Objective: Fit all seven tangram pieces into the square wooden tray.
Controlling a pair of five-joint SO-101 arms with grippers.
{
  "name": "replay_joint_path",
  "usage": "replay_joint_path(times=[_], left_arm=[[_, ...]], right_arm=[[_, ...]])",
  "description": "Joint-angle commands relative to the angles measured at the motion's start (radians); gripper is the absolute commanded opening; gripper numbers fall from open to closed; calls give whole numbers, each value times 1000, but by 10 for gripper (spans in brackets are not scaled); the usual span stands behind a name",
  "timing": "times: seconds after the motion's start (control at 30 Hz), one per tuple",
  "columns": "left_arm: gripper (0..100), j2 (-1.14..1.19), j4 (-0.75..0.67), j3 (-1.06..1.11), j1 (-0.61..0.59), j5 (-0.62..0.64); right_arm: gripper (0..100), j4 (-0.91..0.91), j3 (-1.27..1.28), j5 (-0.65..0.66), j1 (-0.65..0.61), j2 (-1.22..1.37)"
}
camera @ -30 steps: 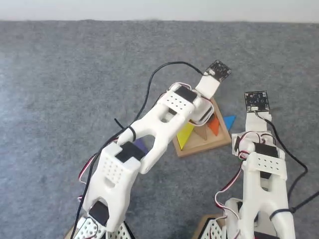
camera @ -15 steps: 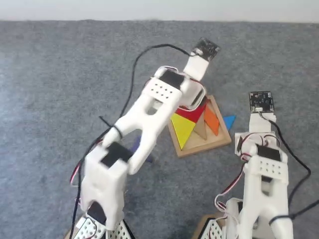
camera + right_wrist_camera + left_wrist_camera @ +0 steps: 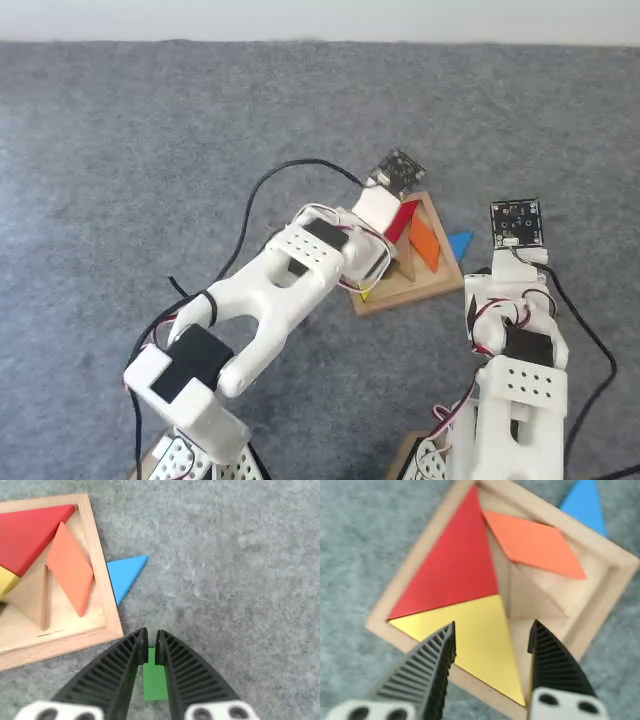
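Left fingers (image 3: 432,665) wide over tray (image 3: 601,605) | right fingers (image 3: 125,665) nearly closed above green piece (image 3: 153,682) | blue triangle (image 3: 125,572) beside tray rim

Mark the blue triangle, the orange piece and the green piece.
blue triangle (image 3: 125,574): right wrist view, centre of its face.
orange piece (image 3: 70,575): right wrist view, middle of its face.
green piece (image 3: 154,684): right wrist view, its uncovered middle strip.

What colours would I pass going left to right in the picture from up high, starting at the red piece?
red triangle → orange piece → blue triangle → right arm's wrist camera
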Motion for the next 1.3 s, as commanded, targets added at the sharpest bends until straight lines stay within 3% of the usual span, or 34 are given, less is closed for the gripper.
replay_joint_path(times=[0.0,0.37,0.93,1.17,1.27], left_arm=[[231,-66,-25,-1,15,-12],[231,94,41,-133,18,-8],[231,348,163,-510,8,-6],[231,333,190,-556,-55,-12],[231,270,267,-555,-54,-14]], right_arm=[[45,7,-34,14,-8,25],[45,-2,-118,14,-7,223],[45,-2,-118,14,-12,219],[45,-2,-118,14,-13,219],[45,-2,-118,14,-12,219]])
